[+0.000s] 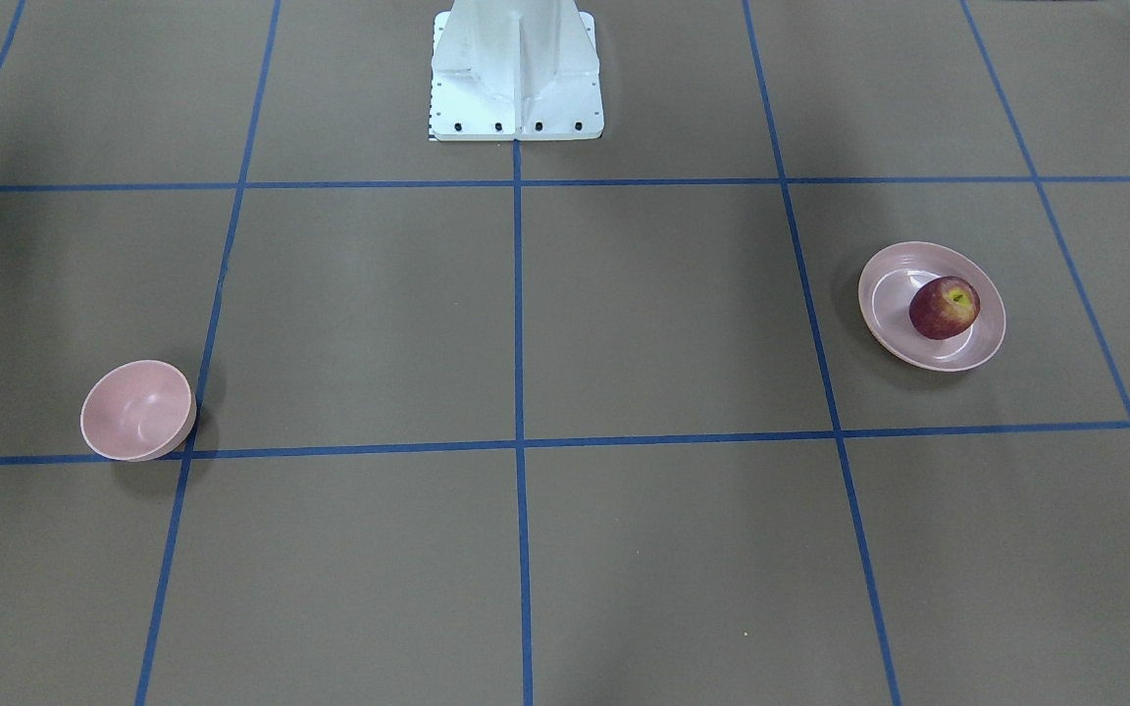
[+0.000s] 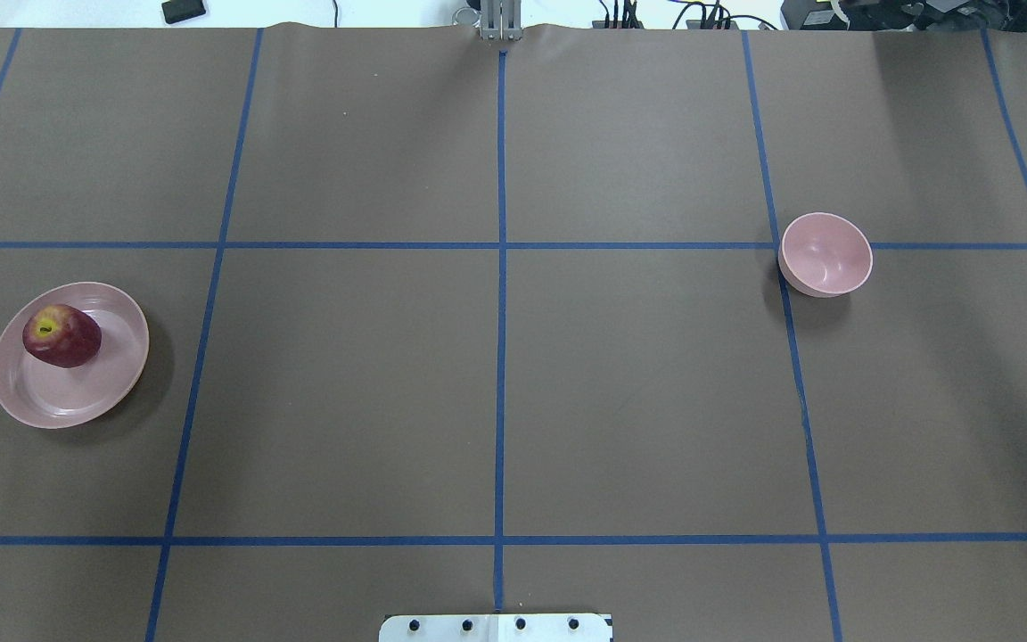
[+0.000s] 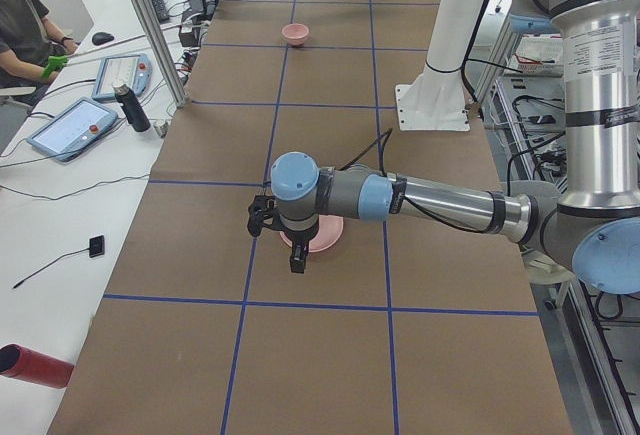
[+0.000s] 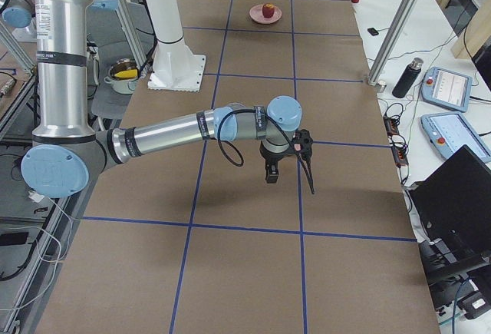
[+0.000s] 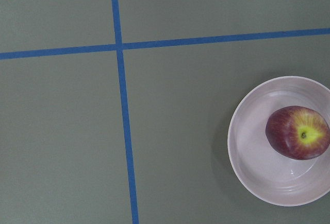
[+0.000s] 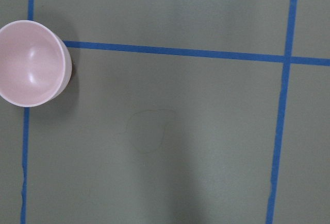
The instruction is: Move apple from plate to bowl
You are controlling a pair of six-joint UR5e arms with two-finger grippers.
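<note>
partly, plate (image 3: 328, 235) (side view) behind left arm (image 3: 345, 196)

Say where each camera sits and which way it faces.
Front: across the table, facing the base.
Overhead: behind the base, looking forward, down; its edge shows.
Left side: table's left end; left arm near.
Right side: table's right end; right arm near.
Left wrist: down on apple, plate; no body.
Right wrist: down on bowl; no body.
Front and overhead share all three.

Left arm (image 3: 440, 203) lies level toward nine o'clock, left gripper (image 3: 278, 245) pointing down; right arm (image 4: 169, 134) reaches toward three o'clock, right gripper (image 4: 290, 176) down. Jaws wide open.
</note>
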